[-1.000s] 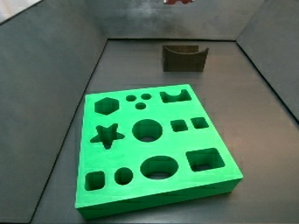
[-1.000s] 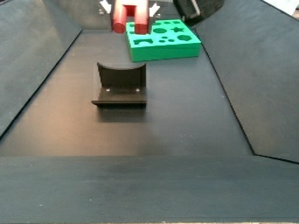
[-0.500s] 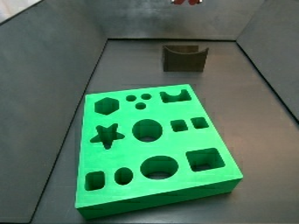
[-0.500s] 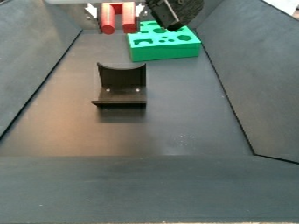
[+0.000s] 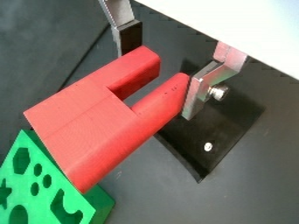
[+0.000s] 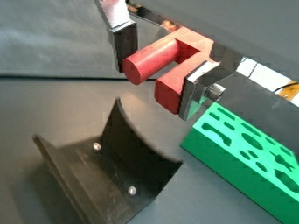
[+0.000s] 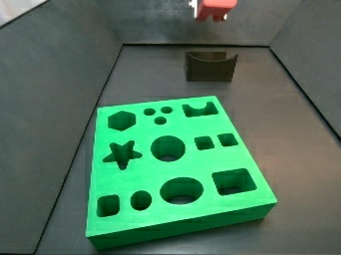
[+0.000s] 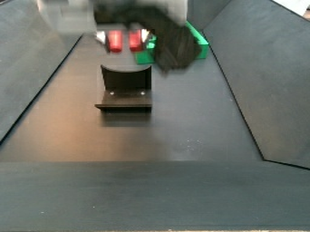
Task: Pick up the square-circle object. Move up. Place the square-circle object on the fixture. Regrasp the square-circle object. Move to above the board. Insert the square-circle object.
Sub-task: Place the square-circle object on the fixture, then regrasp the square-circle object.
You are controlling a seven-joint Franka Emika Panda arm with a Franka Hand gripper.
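Both wrist views are showing the gripper [image 5: 163, 66] closing its two silver fingers [image 6: 201, 90] on the square-circle object [image 5: 111, 114], the dark pads pressing against the red peg's narrower part while its blocky end is sticking out past the fingertips. Below the gripper, the fixture [image 6: 111, 171] is presenting its curved notch, and the green board [image 6: 246, 157] is lying off to one side of it, cut off by the frame edge. In a side view the arm is appearing only as a blurred grey and black mass [image 8: 145, 32], with the red peg [image 8: 125, 41] smeared and hard to make out just above the fixture [image 8: 123, 91]. In a side view only the peg's red tip [image 7: 212, 8] is reaching into the frame above the fixture [image 7: 209, 66], well apart from the board [image 7: 173, 164].
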